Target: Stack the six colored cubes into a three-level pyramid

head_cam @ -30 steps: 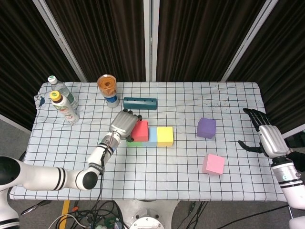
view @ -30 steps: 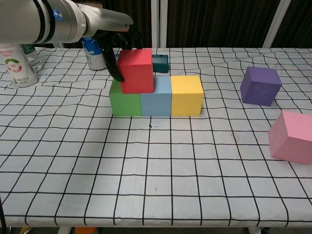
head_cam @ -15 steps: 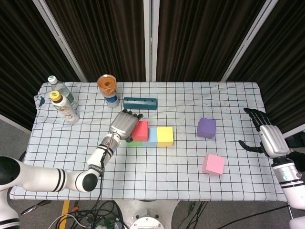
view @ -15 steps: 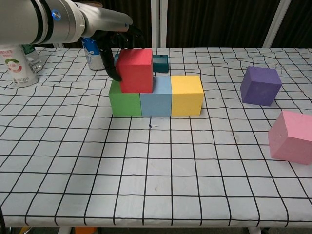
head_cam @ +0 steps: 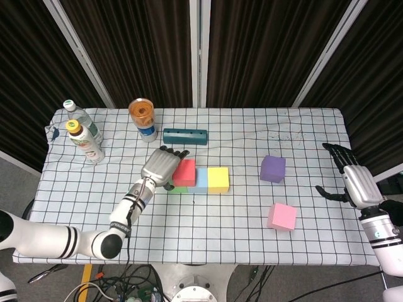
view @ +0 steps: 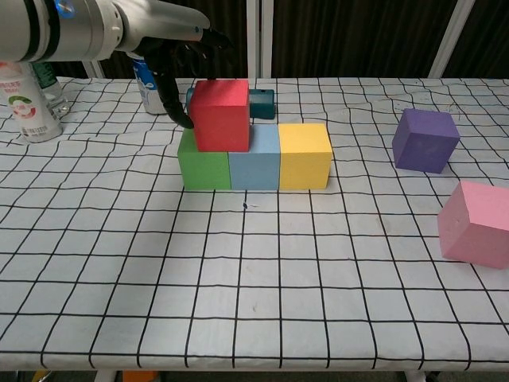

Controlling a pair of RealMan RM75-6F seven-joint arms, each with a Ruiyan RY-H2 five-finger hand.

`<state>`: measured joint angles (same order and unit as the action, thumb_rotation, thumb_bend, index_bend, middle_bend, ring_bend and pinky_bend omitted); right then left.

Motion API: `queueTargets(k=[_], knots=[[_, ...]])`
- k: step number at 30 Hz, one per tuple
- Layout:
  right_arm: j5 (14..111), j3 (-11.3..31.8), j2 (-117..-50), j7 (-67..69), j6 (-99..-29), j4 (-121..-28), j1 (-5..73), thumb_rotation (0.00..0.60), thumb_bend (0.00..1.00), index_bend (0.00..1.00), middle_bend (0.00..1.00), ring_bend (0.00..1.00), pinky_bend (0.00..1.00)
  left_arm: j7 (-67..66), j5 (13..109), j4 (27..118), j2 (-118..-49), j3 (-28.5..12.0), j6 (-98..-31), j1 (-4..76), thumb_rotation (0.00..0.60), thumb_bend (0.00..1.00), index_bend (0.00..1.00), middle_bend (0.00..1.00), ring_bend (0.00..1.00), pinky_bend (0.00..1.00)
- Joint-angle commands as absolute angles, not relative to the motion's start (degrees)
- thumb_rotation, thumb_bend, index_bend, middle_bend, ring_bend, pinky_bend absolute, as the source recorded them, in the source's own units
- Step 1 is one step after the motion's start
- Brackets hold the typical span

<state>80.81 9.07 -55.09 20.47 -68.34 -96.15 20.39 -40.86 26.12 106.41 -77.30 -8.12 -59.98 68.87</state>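
Note:
A green cube (view: 203, 168), a blue cube (view: 254, 159) and a yellow cube (view: 305, 155) stand in a row, touching. The red cube (view: 220, 114) rests on top, over the green-blue seam (head_cam: 184, 172). My left hand (view: 187, 60) hovers just left of and behind the red cube with fingers spread, holding nothing; in the head view the left hand (head_cam: 160, 167) sits beside the cube. The purple cube (head_cam: 272, 168) and pink cube (head_cam: 281, 216) lie apart on the right. My right hand (head_cam: 352, 182) hangs open over the table's right edge.
A teal block (head_cam: 185, 136) lies behind the row. A can with an orange lid (head_cam: 143, 118) and two bottles (head_cam: 85, 139) stand at the back left. The checked tablecloth (head_cam: 208, 239) covers the table.
My left hand has let go of the red cube and drawn back up and to the left, fingers spreading. The red cube stays on the row. The right hand has not moved.

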Motion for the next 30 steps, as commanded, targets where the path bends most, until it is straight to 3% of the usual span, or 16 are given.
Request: queueTargets(k=[1,11,21,30], knots=[[78.84,8.73,-56.07,21.17,-65.13,-94.68,21.18,0.600,0.17,0.00,0.07,0.00,0.00,-37.02,32.14,109.91,-73.97,-7.81,-61.85,65.39,0.600,0.09,0.12,0.25,0.24,0.20],[72.38,9.57,-62.28,17.46,-56.28,-89.07,25.88,0.600,0.17,0.00,0.09,0.00,0.00,-26.80,51.26,112.21,-65.91,-3.25,-71.91,52.07,0.600,0.09,0.16,0.25,0.24,0.19],[61.45,11.62,-71.61,4.42,-48.81,-82.35,33.00,0.600,0.05,0.00,0.10,0.00,0.00,-18.49,60.34,109.78,-62.90,-0.42,-75.83,42.18,0.600,0.09,0.16,0.25,0.24,0.19],[57.39,11.98,-78.87,-1.71,-43.56,-73.74,38.69,0.600,0.10,0.00,0.16,0.00,0.00,-12.92,66.21,108.01,-61.18,-0.05,-77.05,36.45,0.600,0.09,0.16,0.25,0.24,0.18]])
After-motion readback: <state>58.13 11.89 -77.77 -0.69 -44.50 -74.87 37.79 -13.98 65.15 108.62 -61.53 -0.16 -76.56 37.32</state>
